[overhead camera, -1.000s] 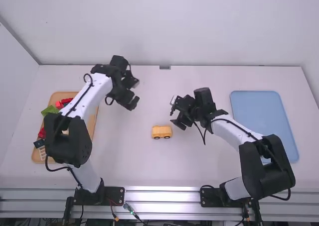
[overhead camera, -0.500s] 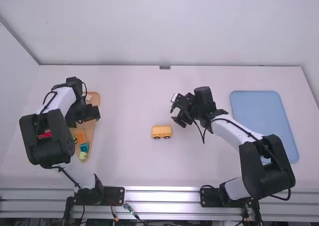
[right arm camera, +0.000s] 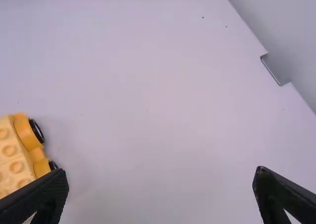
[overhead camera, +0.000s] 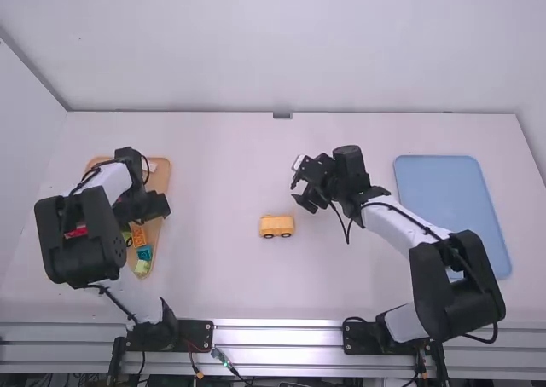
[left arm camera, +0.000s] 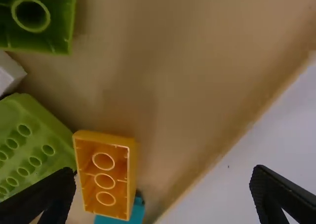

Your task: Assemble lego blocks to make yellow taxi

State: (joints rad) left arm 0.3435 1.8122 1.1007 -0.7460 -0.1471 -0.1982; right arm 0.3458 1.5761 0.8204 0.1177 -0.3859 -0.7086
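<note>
My left gripper [overhead camera: 157,207] has changed position: over the last second it swung from the open table to the wooden tray [overhead camera: 162,172], then shifted slightly toward the arm's base. Its fingers are spread wide with nothing between them. This indicates the part-selection step; the next part is likely the orange brick [left arm camera: 132,182], which lies hollow side up against the light green brick [left arm camera: 34,142]. It may need turning over before fitting, and the adjoining green brick may obstruct one finger. My right gripper [overhead camera: 309,203], also open and empty, has held practically the same station near the wheeled yellow assembly [overhead camera: 276,226]. That assembly remains upright on the table, between the two arms, so the build location is unchanged. Visibility limits: my left arm covers much of the tray, leaving a red brick [overhead camera: 77,232] only partly exposed. The teal brick [left arm camera: 139,214] is partly concealed by the orange one. In the right wrist view, the assembly is cut off at the edge and partly masked by my finger; its far side cannot be inspected.
</note>
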